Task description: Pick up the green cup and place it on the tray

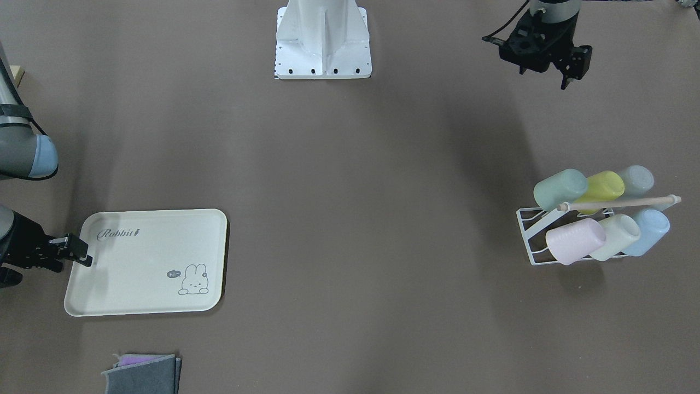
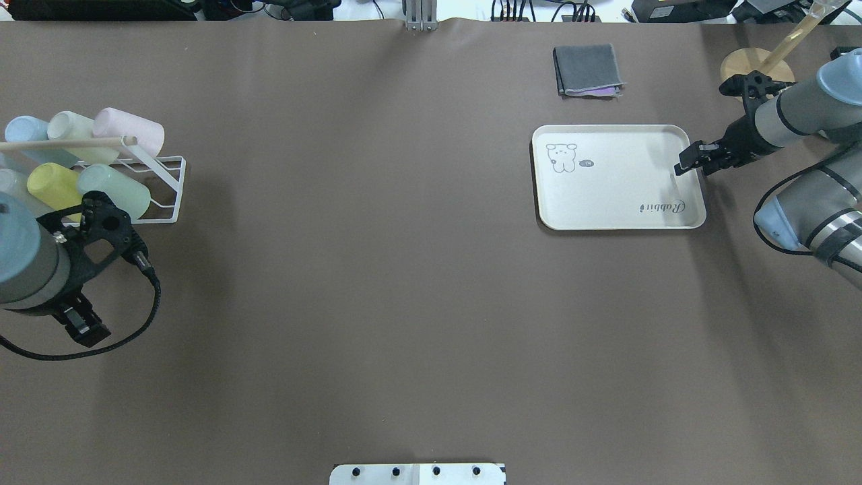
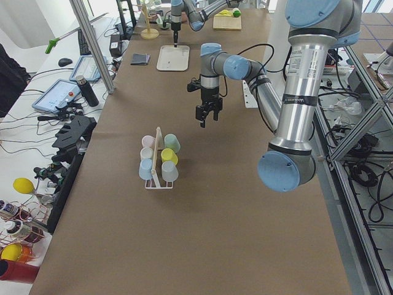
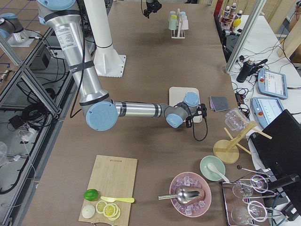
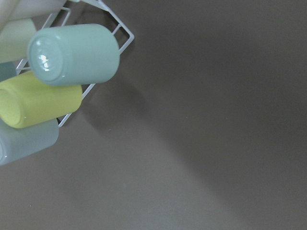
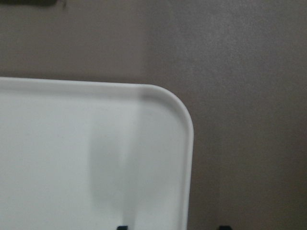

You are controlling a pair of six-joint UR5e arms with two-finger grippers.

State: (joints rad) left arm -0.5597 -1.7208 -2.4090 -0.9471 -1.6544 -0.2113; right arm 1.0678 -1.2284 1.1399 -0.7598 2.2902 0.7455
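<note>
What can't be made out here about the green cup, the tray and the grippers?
- Mouth of the green cup: the left wrist view shows only its base, and its own body hides how it sits on the rack.
- Whether the right gripper touches the tray: fingertips cut off by the right wrist view's bottom edge, too small elsewhere.
- Fingertips of the left gripper: outside the left wrist view, partly covered by its wrist overhead.

Overhead and front views face each other, sharing the tray [image 1: 136, 271].

Soft, even overhead light
Broad faint shadows streak the table [image 1: 350, 219]; glare dots the green cup [image 5: 72, 53]; the tray [image 6: 72, 158] close-up looks blurred.
</note>
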